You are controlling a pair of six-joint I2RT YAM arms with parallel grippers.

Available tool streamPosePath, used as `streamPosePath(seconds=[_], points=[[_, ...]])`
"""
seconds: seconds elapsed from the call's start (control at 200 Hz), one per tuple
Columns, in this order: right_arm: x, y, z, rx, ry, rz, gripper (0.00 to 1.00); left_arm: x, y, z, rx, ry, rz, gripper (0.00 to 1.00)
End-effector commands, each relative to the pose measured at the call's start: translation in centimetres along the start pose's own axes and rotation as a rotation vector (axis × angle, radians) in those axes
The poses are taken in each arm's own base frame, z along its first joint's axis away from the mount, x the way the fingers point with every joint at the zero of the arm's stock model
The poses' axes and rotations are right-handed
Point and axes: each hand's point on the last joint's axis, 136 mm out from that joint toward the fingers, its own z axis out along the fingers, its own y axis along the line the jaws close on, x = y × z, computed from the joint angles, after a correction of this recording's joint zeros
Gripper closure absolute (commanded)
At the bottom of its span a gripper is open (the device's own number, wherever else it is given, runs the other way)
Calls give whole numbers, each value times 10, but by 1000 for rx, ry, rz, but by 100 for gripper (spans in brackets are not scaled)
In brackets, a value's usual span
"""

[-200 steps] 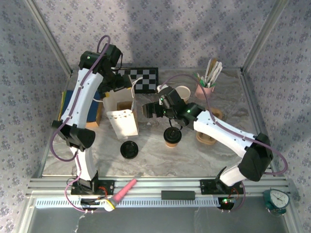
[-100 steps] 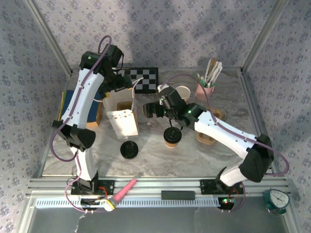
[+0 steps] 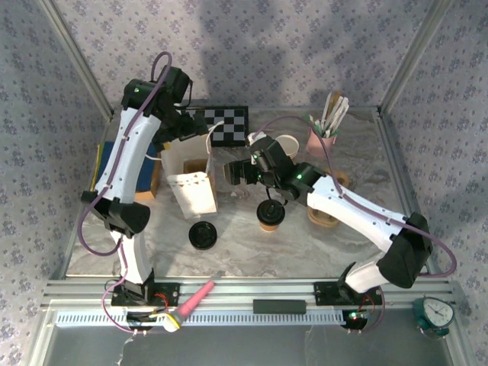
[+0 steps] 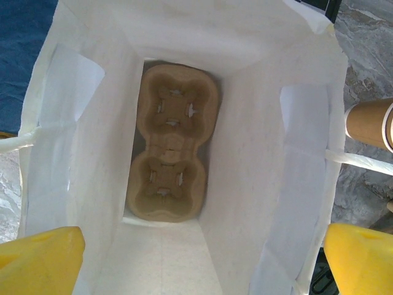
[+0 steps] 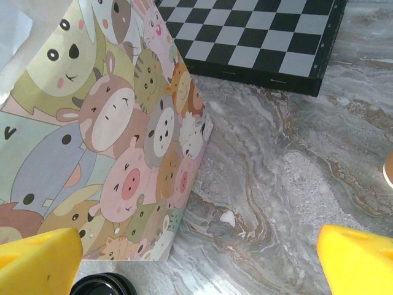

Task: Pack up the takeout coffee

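The takeout coffee (image 3: 287,144), a tan paper cup with a white inside, stands behind my right arm, right of the bag; its side (image 4: 367,124) shows past the bag's wall. My left gripper (image 3: 197,130) (image 4: 202,264) hangs open over the open white paper bag (image 3: 191,187) (image 4: 270,160), looking straight down into it. A brown two-cup carrier (image 4: 172,160) lies on the bag's bottom. My right gripper (image 3: 232,171) (image 5: 199,264) is open and empty above bare marble, just right of the bag's animal-print side (image 5: 123,153).
A tan cup with a black top (image 3: 269,213) stands below my right wrist. A flat black lid (image 3: 202,235) (image 5: 101,286) lies in front of the bag. A checkerboard (image 3: 229,124) (image 5: 258,37) and a pink stirrer cup (image 3: 323,139) sit at the back.
The left gripper has opened slightly wider above the bag. The right arm and the objects have not visibly moved.
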Motion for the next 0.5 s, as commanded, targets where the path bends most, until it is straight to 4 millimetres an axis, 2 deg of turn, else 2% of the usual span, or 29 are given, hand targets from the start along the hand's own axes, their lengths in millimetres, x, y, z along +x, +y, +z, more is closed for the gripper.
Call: streamPosePath(seconds=[0.0, 0.495], points=[[-6, -3, -14, 20, -29, 18, 0, 18, 16, -18, -48, 35, 29, 1], [-21, -8, -29, 55, -52, 14, 0, 15, 19, -55, -8, -76, 56, 0]])
